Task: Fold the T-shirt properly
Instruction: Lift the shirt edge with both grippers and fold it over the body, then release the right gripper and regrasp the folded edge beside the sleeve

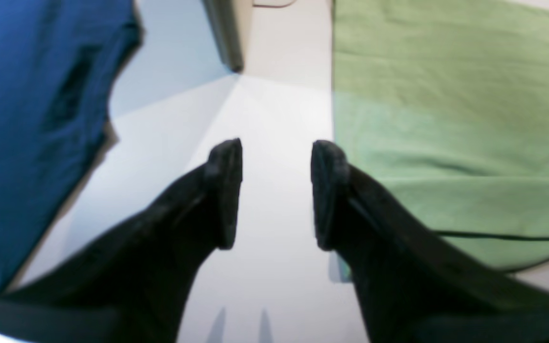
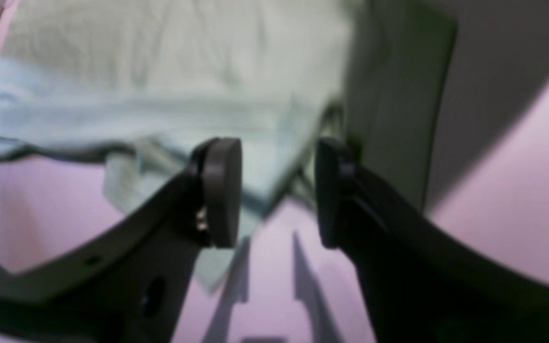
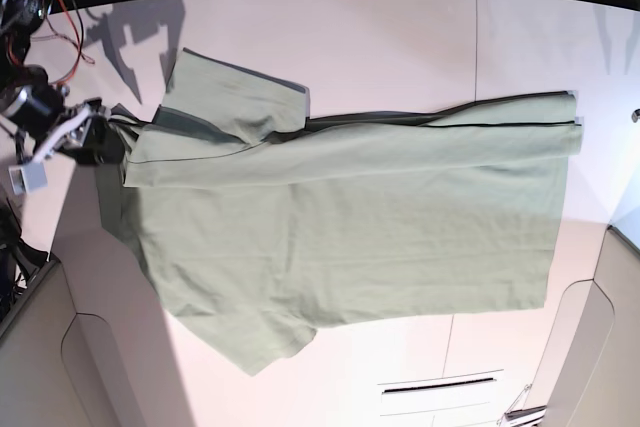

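T-shirt, pale sage green with darker trim, is lying spread across the white table in the base view, its hem toward that view's right and its collar end toward the left. We are seeing the far long side folded over the body, giving a straight fold line edged by a thin dark trim; one sleeve is lying flat beyond that fold and the other sleeve is pointing toward the near edge.

Our right gripper is sitting at the collar end of the shirt. In its wrist view the two dark fingers are standing apart with a clear gap, and a bunched corner of pale cloth is lying between and behind them; the blur is preventing us from telling whether either pad is touching the cloth. In the base view this arm is appearing at the left edge, just beside the folded shoulder.

Our left gripper is released too: its black fingers are spread over bare white table, gripping nothing. The straight green edge of the shirt is lying just beside one finger, and a blue garment is lying well apart on the opposite side.
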